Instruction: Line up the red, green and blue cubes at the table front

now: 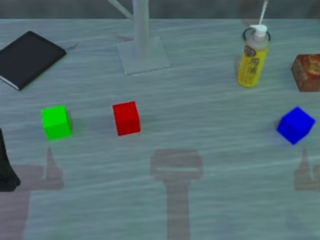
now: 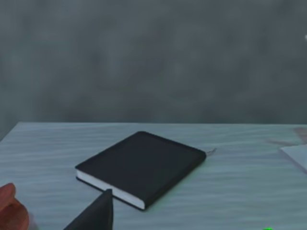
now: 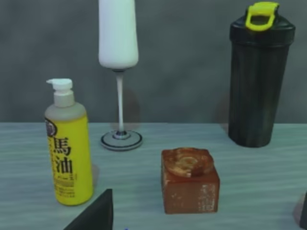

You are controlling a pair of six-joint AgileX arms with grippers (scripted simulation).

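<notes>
Brown block cut by top view's right edge.

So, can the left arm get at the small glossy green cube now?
Probably yes: the small glossy green cube stands alone on the pale grey-teal table, nearest the left arm, with the red cube well apart.

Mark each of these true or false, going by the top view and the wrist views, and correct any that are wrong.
1. The glossy bright green cube lies left of the glossy bright red cube in the top view. True.
2. The glossy deep blue cube touches the red cube. False: it sits far off, near the table's right edge.
3. The yellow pump bottle stands upright. True.
4. The closed black notebook lies at the table's right side. False: it lies at the back left.
5. The brown rusty-looking block is stacked on the blue cube. False: it rests on the pale grey-teal tabletop, behind the blue cube.
</notes>
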